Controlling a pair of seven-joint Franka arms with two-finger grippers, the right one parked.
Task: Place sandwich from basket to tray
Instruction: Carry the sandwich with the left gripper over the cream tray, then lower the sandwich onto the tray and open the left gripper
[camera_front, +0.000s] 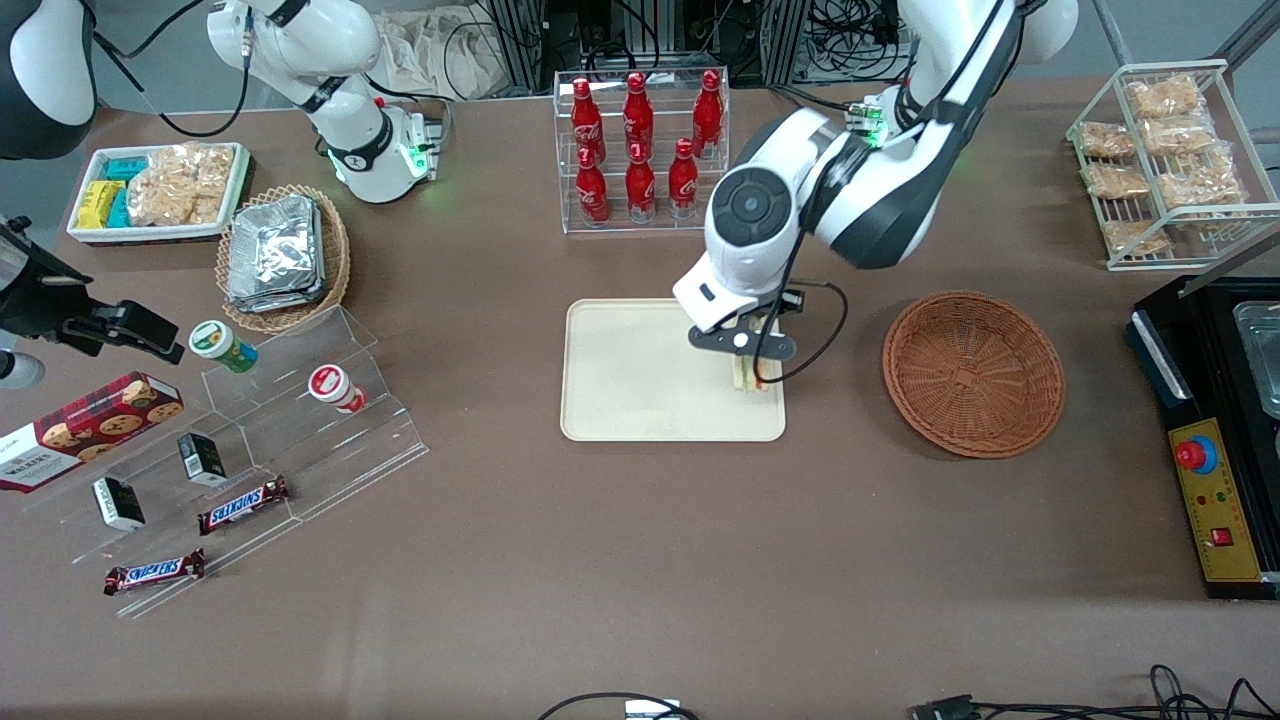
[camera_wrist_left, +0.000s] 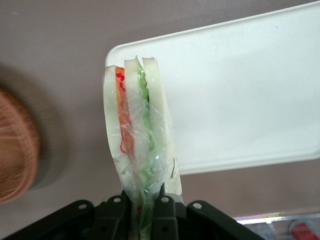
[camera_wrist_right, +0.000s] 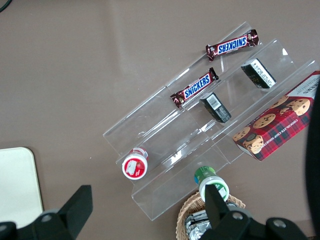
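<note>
My left gripper (camera_front: 752, 372) hangs over the corner of the cream tray (camera_front: 630, 380) that lies nearest the basket, shut on the sandwich (camera_front: 748, 377). In the left wrist view the gripper (camera_wrist_left: 145, 205) pinches the clear-wrapped sandwich (camera_wrist_left: 137, 130) between its black fingers (camera_wrist_left: 167, 210); pale bread with orange and green layers points away from the jaws, over the tray (camera_wrist_left: 240, 90) corner. The reddish-brown wicker basket (camera_front: 972, 372) sits beside the tray toward the working arm's end, with nothing in it; its rim (camera_wrist_left: 15, 150) also shows in the wrist view.
A clear rack of red bottles (camera_front: 640, 150) stands farther from the front camera than the tray. A tan basket of foil packets (camera_front: 282, 258), a clear stepped display (camera_front: 250, 440) with snacks and a cookie box (camera_front: 80, 425) lie toward the parked arm's end. A black control box (camera_front: 1215, 440) sits at the working arm's end.
</note>
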